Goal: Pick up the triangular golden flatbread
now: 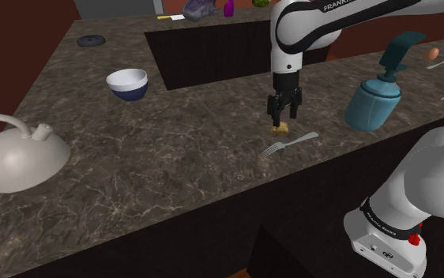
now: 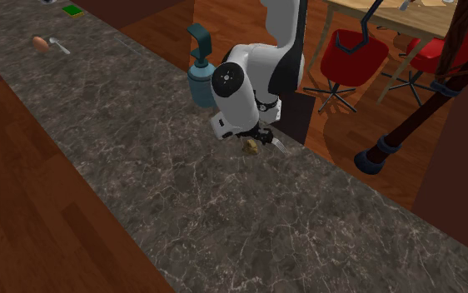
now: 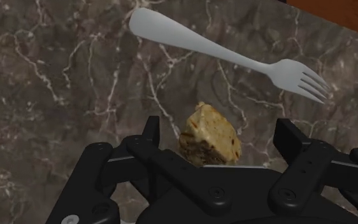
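End effector (image 3: 219, 135) is held open astride the golden flatbread wedge (image 3: 209, 139), which lies on the marbled counter (image 3: 57, 76) near a fork (image 3: 235, 57) (neither finger touches it), so the closing should be centred and gentle before any lift is made.

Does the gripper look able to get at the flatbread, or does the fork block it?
Probably yes: the gripper has its open fingers either side of the flatbread, not touching, and the fork lies clear beyond.
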